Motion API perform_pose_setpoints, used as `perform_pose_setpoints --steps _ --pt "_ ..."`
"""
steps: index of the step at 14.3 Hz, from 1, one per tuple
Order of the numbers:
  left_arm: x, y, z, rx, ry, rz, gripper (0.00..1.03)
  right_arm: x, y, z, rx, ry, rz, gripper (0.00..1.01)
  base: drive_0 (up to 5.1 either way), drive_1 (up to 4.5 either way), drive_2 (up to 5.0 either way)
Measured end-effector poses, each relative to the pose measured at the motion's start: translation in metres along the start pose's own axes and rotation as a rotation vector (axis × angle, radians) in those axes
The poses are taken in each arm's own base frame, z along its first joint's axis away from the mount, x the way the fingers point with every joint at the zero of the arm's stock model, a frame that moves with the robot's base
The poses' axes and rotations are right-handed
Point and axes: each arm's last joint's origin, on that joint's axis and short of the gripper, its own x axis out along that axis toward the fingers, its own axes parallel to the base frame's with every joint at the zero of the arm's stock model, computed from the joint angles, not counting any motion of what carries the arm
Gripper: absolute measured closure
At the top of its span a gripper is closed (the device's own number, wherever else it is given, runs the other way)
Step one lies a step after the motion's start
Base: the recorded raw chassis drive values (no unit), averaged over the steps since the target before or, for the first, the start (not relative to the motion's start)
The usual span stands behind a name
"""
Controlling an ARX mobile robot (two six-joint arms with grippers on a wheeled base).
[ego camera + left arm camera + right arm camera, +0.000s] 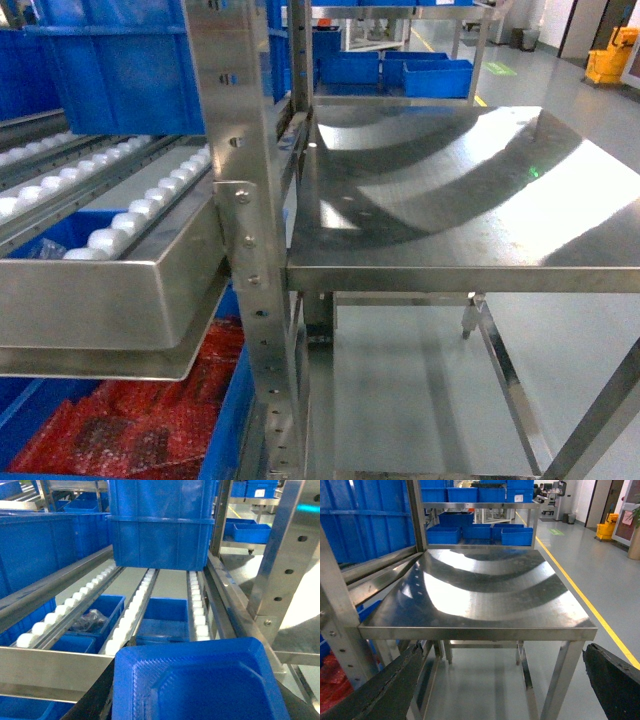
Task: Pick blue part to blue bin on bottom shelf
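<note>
Roller shelf (120, 215): on the left of the head view; its steel lip overhangs the level below, so any reach downward has to pass under it.
Blue bin (226, 425): lower left, under that lip, on what I take to be the bottom shelf. Only its rim and a corner show, and red bubble wrap (130, 420) fills it.
Blue part: it is in view, held in the left gripper. A bright blue ribbed plastic piece (200, 685) fills the bottom of the left wrist view, very close to the lens; this is the held part.
Left gripper: only a dark strip at the lower edge of its own view, but the jaws are partly closed on the blue part.
Steel table (450, 190): centre to right, with nothing on its top.
Right gripper (502, 652): jaws spread wide, nothing between them, facing the table's front edge.
Risk, target: many blue crates look alike, so the part could go into the wrong one or onto the wrong level.
Risk, collision: an arm going low on the left may strike the lip or the upright post (245, 230).
Risk, landing: the bubble wrap could make a dropped part bounce or sit crooked.
</note>
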Motion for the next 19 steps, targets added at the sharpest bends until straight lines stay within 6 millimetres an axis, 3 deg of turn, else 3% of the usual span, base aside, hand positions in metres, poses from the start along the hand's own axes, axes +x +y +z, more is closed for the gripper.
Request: perform_pose_setpoints --steps 19 --pt "0.0001 -0.0002 -0.0002 0.001 0.002 0.000 0.59 0.0000 0.0000 -0.0002 0.000 0.002 0.000 0.03 -4.9 1.41 3.4"
